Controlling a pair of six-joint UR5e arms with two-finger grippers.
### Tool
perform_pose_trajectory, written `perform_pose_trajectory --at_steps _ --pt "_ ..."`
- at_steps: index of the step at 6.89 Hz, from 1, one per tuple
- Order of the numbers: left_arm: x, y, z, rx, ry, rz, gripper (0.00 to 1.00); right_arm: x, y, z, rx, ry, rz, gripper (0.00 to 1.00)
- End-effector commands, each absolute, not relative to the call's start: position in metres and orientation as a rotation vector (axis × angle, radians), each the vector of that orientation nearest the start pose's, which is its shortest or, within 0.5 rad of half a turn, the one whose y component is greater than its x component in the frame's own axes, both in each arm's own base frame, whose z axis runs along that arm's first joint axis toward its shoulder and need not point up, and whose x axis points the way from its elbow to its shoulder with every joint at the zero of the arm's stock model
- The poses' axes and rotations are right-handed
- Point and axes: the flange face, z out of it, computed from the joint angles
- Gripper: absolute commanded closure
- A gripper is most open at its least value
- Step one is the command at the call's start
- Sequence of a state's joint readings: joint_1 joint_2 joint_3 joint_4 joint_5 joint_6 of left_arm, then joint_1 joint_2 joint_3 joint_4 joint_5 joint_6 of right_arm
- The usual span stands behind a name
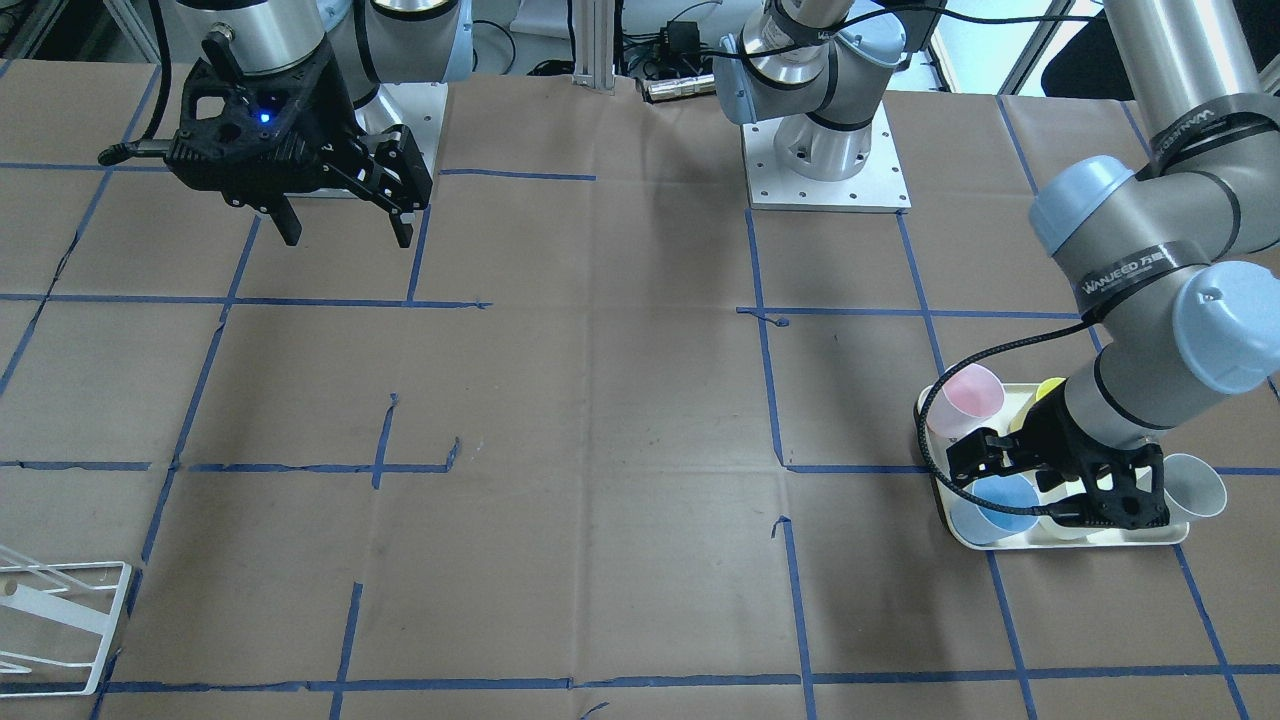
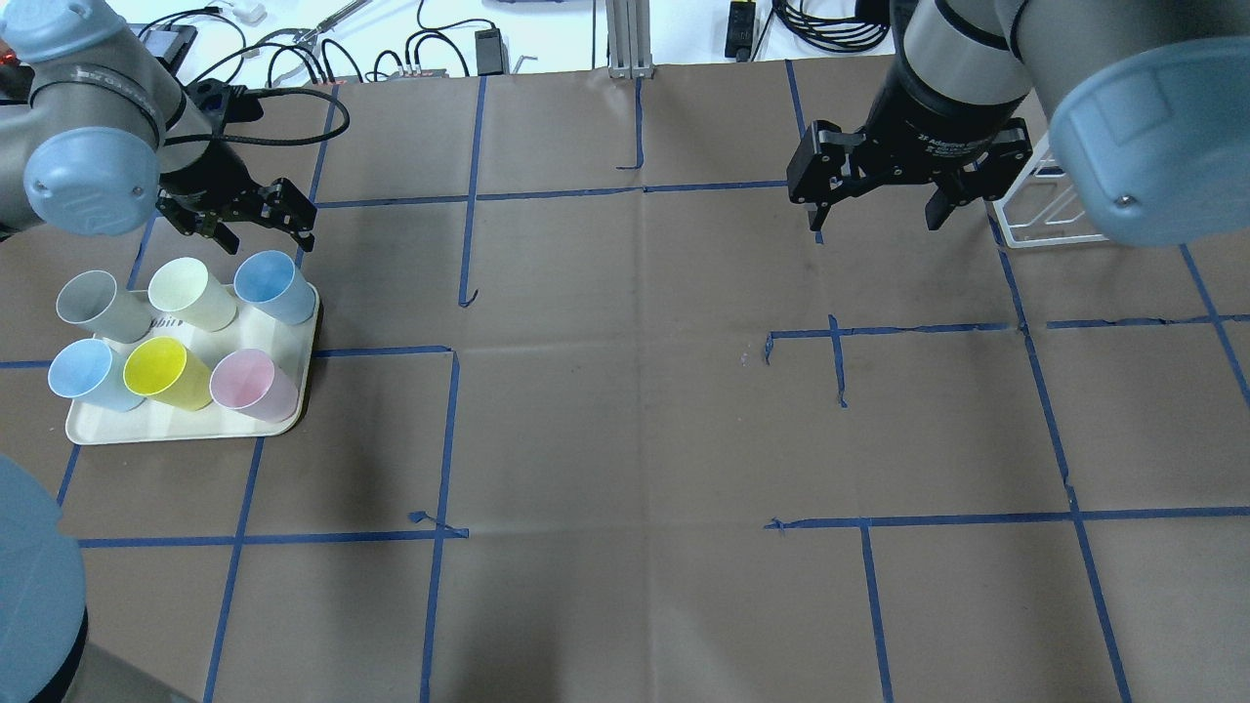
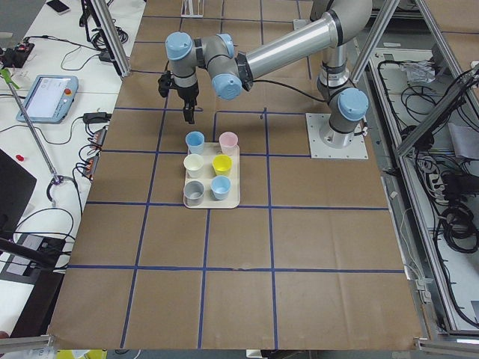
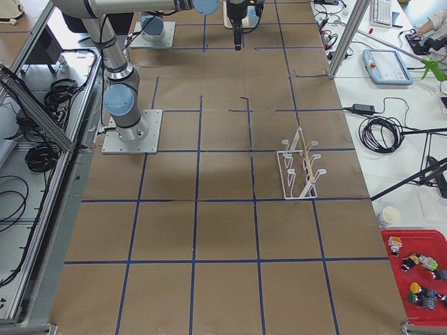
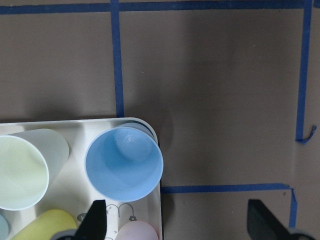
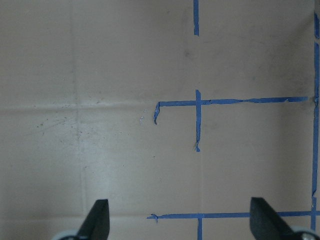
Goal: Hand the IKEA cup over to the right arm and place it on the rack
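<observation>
1. The cream tray (image 2: 176, 435), near the table's (image 2: 625, 391) left edge, holds 6 upright, empty cups: grey (image 2: 93, 303), cream (image 2: 186, 288), blue cup (image 2: 271, 283), pale blue (image 2: 83, 376), yellow (image 2: 161, 371) and pink (image 2: 249, 381).
2. The blue cup, plain and tapered, stands in the tray's far right corner.
3. The left gripper (image 2: 266, 237) hovers just beyond that corner, spread wide and empty.
4. The right gripper (image 2: 876, 223) hangs wide open and empty.
5. The white wire rack (image 4: 300, 166) seems to stand near the far right edge.

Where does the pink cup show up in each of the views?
Front-facing: pink cup, right side, top-left corner of the cream tray.
Overhead: pink cup, left side, tray's bottom-right corner.
Exterior left: pink cup, upper centre, tray's top-right corner.
Exterior right: not in it.
Left wrist: pink cup's side at the bottom edge.
Right wrist: not in it.
Shared landmark: the cream tray.
</observation>
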State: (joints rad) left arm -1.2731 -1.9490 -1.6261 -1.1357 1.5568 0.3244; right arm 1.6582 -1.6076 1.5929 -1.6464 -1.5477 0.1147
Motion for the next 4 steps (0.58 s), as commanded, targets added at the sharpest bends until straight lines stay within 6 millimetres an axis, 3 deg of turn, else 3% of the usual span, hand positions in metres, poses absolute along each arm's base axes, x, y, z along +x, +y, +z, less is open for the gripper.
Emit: perform_pose_trajectory --at_steps 1,3,4 --pt "0.053 -0.627 0.262 0.032 3.156 0.002 0.01 0.177 -0.472 0.508 0.039 3.105 -0.153 0.00" --pt "0.052 -0.624 0.235 0.026 3.172 0.073 0.01 0.177 -0.471 0.502 0.041 3.107 -0.132 0.00" --pt "0.052 -0.623 0.232 0.024 3.172 0.086 0.01 0.177 -0.470 0.503 0.041 3.107 -0.134 0.00"
